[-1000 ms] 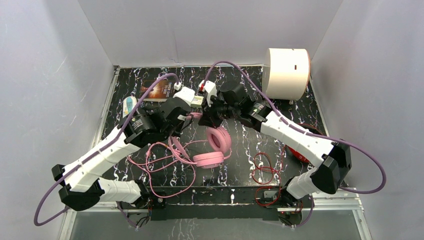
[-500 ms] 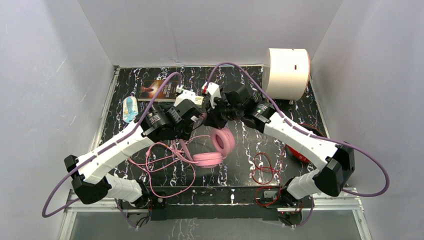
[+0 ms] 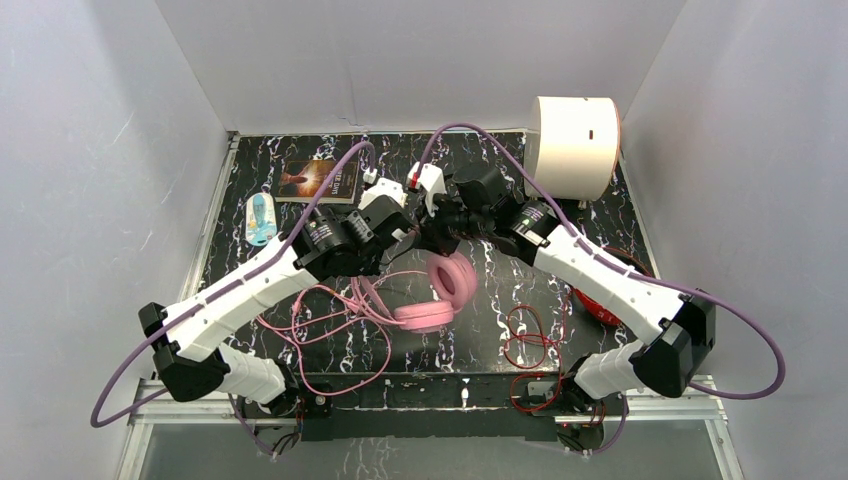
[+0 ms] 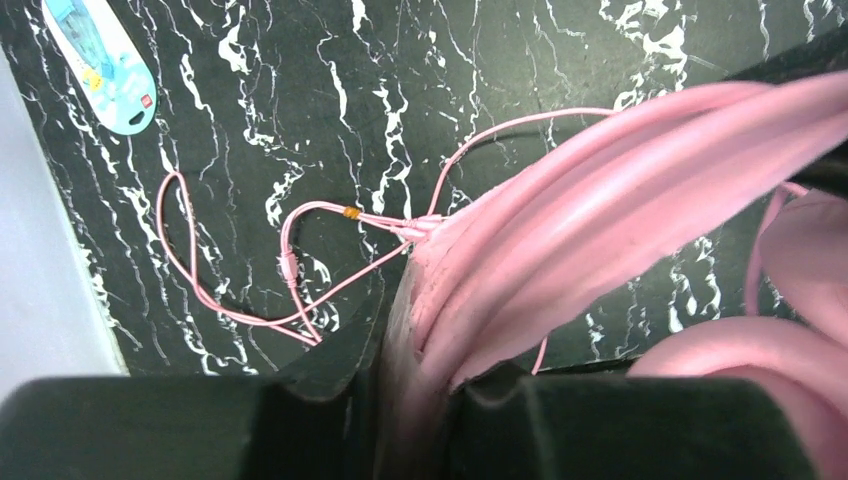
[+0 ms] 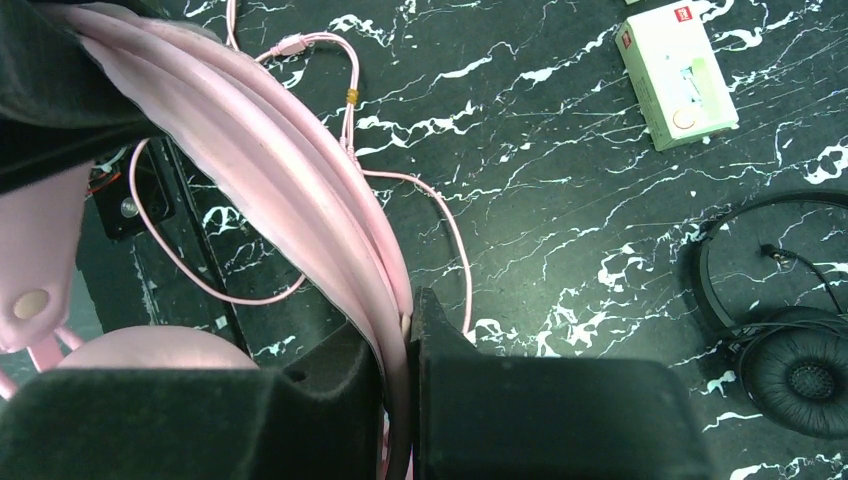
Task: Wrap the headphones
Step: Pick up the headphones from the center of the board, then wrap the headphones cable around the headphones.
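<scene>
Left pincer [image 4: 415, 390]: clamped on the padded headband of the bulky pink over-ear headset [image 4: 620, 170]. Right pincer [image 5: 400, 350]: clamped on the same band, from the opposite side. Both meet mid-tabletop, toward the far edge of the black white-veined marble tabletop [image 3: 500, 300]. The ear cups sit below them toward the near edge; I cannot tell whether they touch the surface.

Thin pink cable [image 3: 320, 330]: loose loops at the near left, reaching the near edge.
Red headset with black [image 3: 592, 303]: by the right edge, mostly hidden under the right arm. Its thin red cable [image 3: 525, 340] is looped close to the near edge.
Small black headset [image 5: 790, 375]: flat on the tabletop, well apart from the pink one.

Containers:
- Cream cylindrical box [image 3: 572, 145], far right corner; inside not visible.
- Small white carton [image 5: 680, 70], lying flat and shut.
- Blue-and-white blister packet [image 3: 260, 217], near the left edge.

Brown paperback book [image 3: 320, 180]: at the far edge, left of centre.

Room: grey walls [image 3: 100, 150] stand close on the left, far and right edges. A bare strip of marble lies between the pink and red loops at the near edge.
</scene>
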You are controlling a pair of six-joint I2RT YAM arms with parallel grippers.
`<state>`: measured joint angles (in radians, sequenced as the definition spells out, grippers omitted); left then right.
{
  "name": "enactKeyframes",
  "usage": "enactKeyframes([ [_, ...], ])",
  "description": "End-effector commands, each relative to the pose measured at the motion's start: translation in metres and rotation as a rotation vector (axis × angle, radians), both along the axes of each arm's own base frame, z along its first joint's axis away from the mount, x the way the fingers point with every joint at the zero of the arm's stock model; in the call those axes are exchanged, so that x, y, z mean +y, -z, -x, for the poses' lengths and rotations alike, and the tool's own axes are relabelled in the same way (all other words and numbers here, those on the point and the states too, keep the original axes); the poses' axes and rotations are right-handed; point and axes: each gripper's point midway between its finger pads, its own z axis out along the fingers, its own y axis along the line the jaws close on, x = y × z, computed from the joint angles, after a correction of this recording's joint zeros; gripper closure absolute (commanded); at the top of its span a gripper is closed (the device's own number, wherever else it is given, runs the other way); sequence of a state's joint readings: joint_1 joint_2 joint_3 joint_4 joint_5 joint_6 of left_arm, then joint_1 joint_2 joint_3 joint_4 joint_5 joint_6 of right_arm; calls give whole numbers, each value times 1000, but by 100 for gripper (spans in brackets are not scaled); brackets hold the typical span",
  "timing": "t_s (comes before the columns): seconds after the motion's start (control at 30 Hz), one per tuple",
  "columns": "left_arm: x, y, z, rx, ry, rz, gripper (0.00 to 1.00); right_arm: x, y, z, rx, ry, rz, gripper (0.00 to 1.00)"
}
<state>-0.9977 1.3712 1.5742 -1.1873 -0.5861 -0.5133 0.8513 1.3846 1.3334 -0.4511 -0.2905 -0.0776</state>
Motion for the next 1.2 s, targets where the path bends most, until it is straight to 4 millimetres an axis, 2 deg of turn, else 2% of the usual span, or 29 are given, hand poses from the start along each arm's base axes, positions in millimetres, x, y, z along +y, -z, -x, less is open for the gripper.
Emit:
enactKeyframes([
  [0.0, 9, -25, -12, -88, -33, 3, 96, 5, -52, 12, -50, -61, -105, 93],
  [0.03, 11, -29, -13, -98, -41, 10, 100, 2, -55, 8, -57, -25, -100, 77],
  [0.07, 12, -33, -14, -107, -45, 24, 100, -3, -60, 3, -67, 19, -95, 64],
  [0.13, 14, -36, -15, -112, -47, 58, 100, -13, -75, -5, -106, 89, -92, 43],
  [0.23, 21, -36, -17, -105, -68, 101, 100, -34, -107, -21, -182, 238, -100, 15],
  [0.27, 24, -34, -18, -98, -74, 113, 100, -41, -118, -27, -210, 283, -107, 10],
  [0.33, 31, -32, -21, -78, -91, 160, 100, -62, -140, -43, -254, 399, -115, 6],
  [0.43, 30, -43, -26, -47, -68, 296, 100, -94, -157, -74, -263, 497, -135, 3],
  [0.5, 28, -56, -31, -29, -54, 386, 100, -114, -148, -97, -199, 506, -184, 1],
  [0.57, 23, -80, -37, -29, -28, 504, 100, -138, -134, -119, -118, 527, -241, 1],
  [0.63, 14, -106, -39, -29, -5, 600, 100, -151, -106, -131, -56, 561, -262, 1],
  [0.73, -3, -150, -44, -60, 23, 727, 100, -140, -84, -123, -38, 480, -323, 3],
  [0.83, -13, -204, -56, -157, 24, 849, 100, -118, -63, -105, 11, 337, -405, 3],
  [0.87, -16, -227, -57, -205, 31, 905, 100, -109, -60, -96, 14, 280, -439, 3],
  [1.0, -28, -282, -72, -330, 55, 1061, 100, -67, -57, -58, -11, 99, -572, 1],
  [1.07, -37, -302, -74, -355, 94, 1143, 100, -46, -59, -43, -18, 56, -626, 1],
  [1.17, -52, -327, -69, -357, 176, 1255, 100, -29, -57, -47, -38, 87, -640, 1],
])
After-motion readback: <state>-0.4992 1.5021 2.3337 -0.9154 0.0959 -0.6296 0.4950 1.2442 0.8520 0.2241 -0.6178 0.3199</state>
